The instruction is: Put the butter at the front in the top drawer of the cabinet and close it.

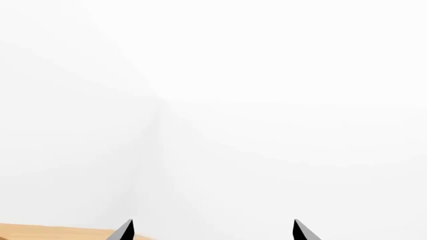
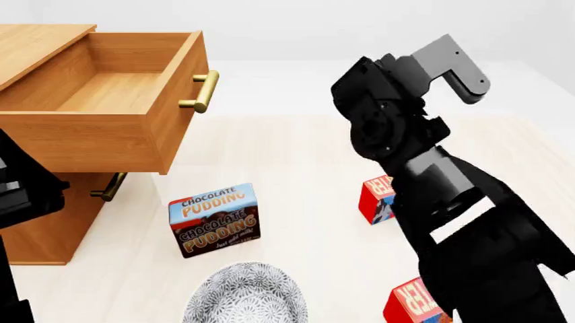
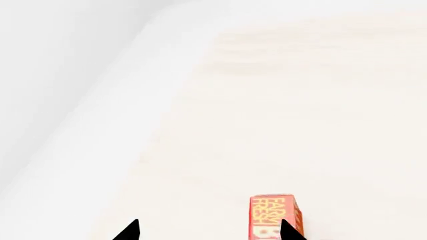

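Observation:
The cabinet (image 2: 40, 229) stands at the left with its top drawer (image 2: 117, 128) pulled out, nothing showing inside. Two red butter cartons lie on the pale floor: the nearer one (image 2: 411, 304) at the bottom edge of the head view, the farther one (image 2: 376, 196) partly behind my right arm (image 2: 422, 175). In the right wrist view a butter carton (image 3: 272, 216) lies beyond one fingertip; I cannot tell which of the two it is. My right gripper (image 3: 208, 222) is open and holds nothing. My left gripper (image 1: 213, 222) is open, facing white wall.
A brown-blue Chocolate Pudding box (image 2: 215, 219) stands in front of the cabinet. A patterned grey bowl (image 2: 244, 297) sits at the bottom edge of the head view. The lower drawer's brass handle (image 2: 110, 188) shows under the open drawer. My left arm (image 2: 18, 195) is beside the cabinet.

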Motion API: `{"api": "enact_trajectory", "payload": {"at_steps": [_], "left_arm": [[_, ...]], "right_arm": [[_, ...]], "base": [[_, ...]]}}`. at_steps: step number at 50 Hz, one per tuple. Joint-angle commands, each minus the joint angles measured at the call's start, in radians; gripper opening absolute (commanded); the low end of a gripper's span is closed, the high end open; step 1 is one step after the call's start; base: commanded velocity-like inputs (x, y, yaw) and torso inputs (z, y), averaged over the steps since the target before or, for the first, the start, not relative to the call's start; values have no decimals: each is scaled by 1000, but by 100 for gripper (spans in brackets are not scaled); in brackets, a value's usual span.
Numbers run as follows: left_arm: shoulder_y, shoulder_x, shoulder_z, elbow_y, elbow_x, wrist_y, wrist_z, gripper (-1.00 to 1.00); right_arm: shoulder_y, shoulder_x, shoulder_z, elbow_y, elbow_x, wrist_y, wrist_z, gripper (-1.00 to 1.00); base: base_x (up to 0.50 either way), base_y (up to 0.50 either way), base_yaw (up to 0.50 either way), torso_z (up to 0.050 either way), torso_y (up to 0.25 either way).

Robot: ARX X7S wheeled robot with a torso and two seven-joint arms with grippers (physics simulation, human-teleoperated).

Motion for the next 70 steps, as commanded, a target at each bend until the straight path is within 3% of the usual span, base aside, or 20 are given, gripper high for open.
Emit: {"api": "enact_trajectory", "payload": {"at_steps": [1, 12, 70], "left_arm": [[2, -4, -4, -6, 19, -7, -12, 100], [17, -7, -15, -6, 25, 6, -14, 100], [37, -20, -17, 8, 38, 17, -27, 100]], "right_arm": [[39, -5, -574, 154, 445, -249, 82, 100], [-1, -5, -696, 139, 520, -261, 93, 100], [-62, -5, -665, 68, 482, -134, -6, 100]], "base": [[0, 0, 0, 0, 0], [0, 0, 0, 0, 0], [0, 0, 0, 0, 0]]}}
